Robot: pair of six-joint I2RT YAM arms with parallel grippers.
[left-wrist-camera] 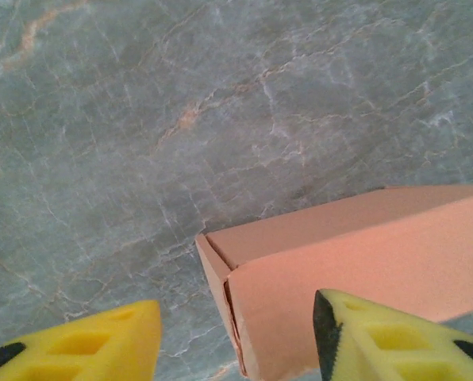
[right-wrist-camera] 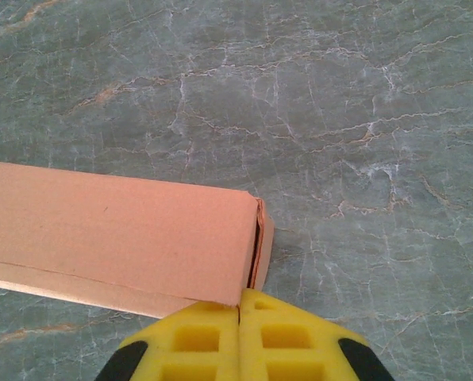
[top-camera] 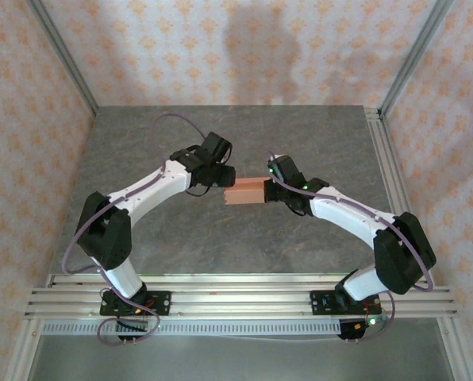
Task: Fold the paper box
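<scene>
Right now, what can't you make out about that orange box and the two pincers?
- Left wrist view: the far end of the box is cut off by the right edge.
- Right wrist view: its other end is cut off by the left edge.
- Right wrist view: the shut right pincer covers the box's near corner, so whether it pinches card is unclear.
- Top view: fingertips of the left pincer are too small and shadowed to judge.

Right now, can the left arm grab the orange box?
Probably yes. The left gripper is open, the end of the paper box lies between its fingers, and nothing blocks the way.
</scene>
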